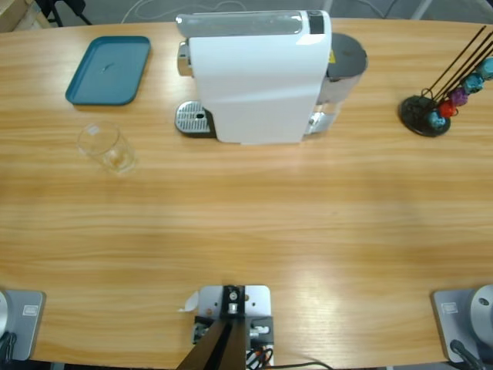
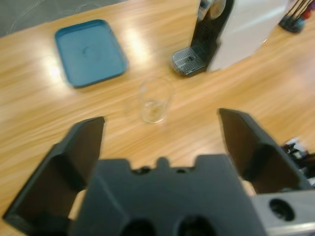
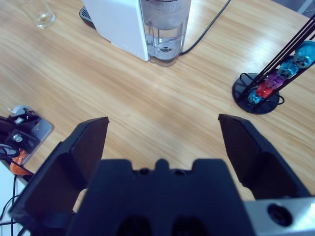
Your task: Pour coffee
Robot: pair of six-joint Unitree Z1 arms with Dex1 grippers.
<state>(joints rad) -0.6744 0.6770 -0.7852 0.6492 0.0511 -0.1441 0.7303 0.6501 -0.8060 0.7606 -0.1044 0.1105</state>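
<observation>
Though apart, both fingers [image 2: 86, 147] empty.

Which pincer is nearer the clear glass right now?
Left. The left pincer is open and points straight at the glass, which stands just ahead of it. From the right pincer, also open, the glass sits far off, to the left of the coffee machine.

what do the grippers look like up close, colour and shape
Both look alike. The left gripper has two matte black, wedge-shaped jaws rising from a blocky black body with round holes, and a silver-grey part at its lower right. The right gripper is built the same.
</observation>
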